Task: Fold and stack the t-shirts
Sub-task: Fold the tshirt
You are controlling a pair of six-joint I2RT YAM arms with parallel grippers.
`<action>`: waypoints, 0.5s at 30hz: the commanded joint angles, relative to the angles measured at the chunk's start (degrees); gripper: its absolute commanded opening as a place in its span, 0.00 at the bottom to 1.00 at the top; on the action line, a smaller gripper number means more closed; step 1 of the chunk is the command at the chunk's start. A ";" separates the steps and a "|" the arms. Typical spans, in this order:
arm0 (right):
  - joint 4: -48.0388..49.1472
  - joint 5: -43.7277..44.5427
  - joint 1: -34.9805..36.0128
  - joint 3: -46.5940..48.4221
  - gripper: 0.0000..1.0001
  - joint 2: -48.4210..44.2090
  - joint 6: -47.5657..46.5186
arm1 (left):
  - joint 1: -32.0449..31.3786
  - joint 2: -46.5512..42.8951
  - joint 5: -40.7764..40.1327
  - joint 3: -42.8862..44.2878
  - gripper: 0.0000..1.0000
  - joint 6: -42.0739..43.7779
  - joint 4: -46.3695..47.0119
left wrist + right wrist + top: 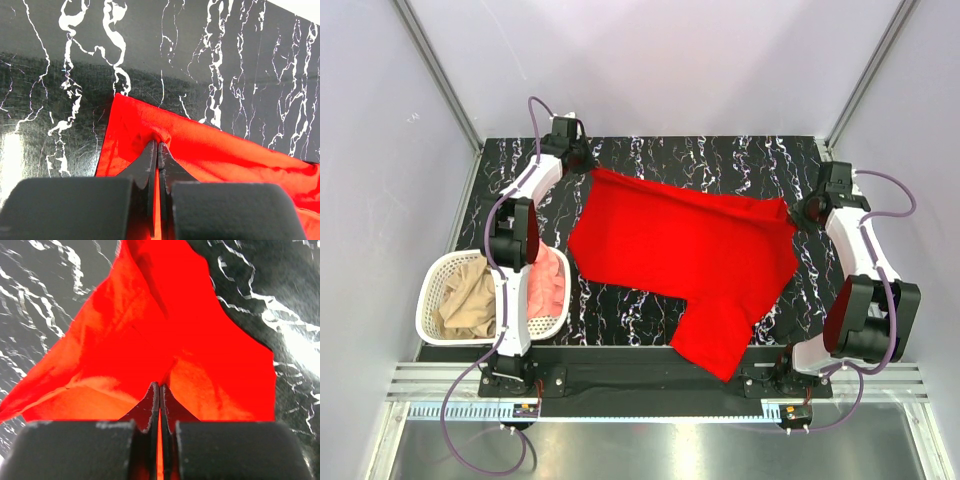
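Half the pink t-shirt point(550, 285) behind arm point(514, 322)

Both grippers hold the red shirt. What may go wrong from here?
The left gripper and right gripper each pinch only a small fold at the edge of the red t-shirt; it may slip out.
One end runs off the table near the right arm's base; it may snag.
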 commanded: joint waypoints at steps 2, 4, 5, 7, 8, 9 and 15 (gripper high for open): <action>-1.36 -0.48 -0.11 -1.98 0.00 -1.10 1.73 | 0.27 -1.10 -1.16 -0.65 0.00 0.51 -0.01; -2.49 -1.10 -0.02 -2.34 0.00 -0.49 1.73 | 0.27 -1.01 -1.33 -0.74 0.00 0.16 -0.63; -2.94 -1.10 0.07 -2.86 0.00 -0.23 1.56 | 0.27 -1.01 -1.33 -1.00 0.00 -0.10 -0.98; -4.69 -1.10 0.42 -3.30 0.00 0.30 1.03 | 0.35 -1.45 -1.94 -1.70 0.00 -1.50 -2.21; -4.96 -1.10 0.51 -4.35 0.01 0.39 0.76 | 0.35 -1.80 -2.64 -2.84 0.06 -2.21 -2.99; -5.40 -2.76 0.59 -4.88 0.02 0.13 0.59 | 0.35 -2.24 -3.26 -3.81 0.13 -3.52 -3.18; -8.47 -8.22 2.44 -11.12 0.37 -4.08 -1.17 | 0.35 -7.86 -5.46 -9.35 0.60 -7.39 -3.18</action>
